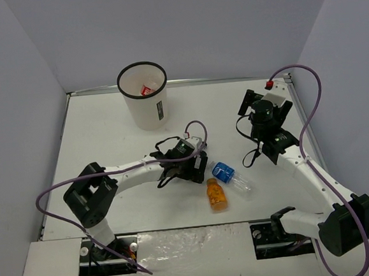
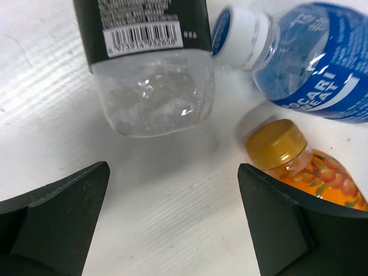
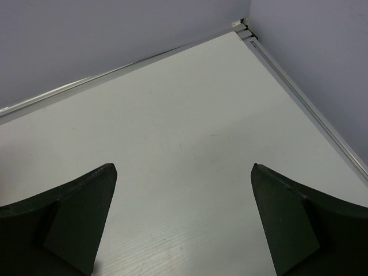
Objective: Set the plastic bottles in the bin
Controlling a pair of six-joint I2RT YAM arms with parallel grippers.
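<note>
The right gripper (image 3: 184, 224) is hovering over the white table (image 3: 190, 126), its dark fingers (image 3: 75, 218) standing wide apart. Violet-grey walls (image 3: 86, 34) are meeting at the far corner — a metal strip (image 3: 313, 106) is edging the table.

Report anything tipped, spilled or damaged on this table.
Three bottles lie on their sides by the left hand: the orange-filled bottle, the blue-labelled bottle and a black-labelled bottle. No spilled liquid shows. The bin stands upright, with a red-labelled bottle inside.
</note>
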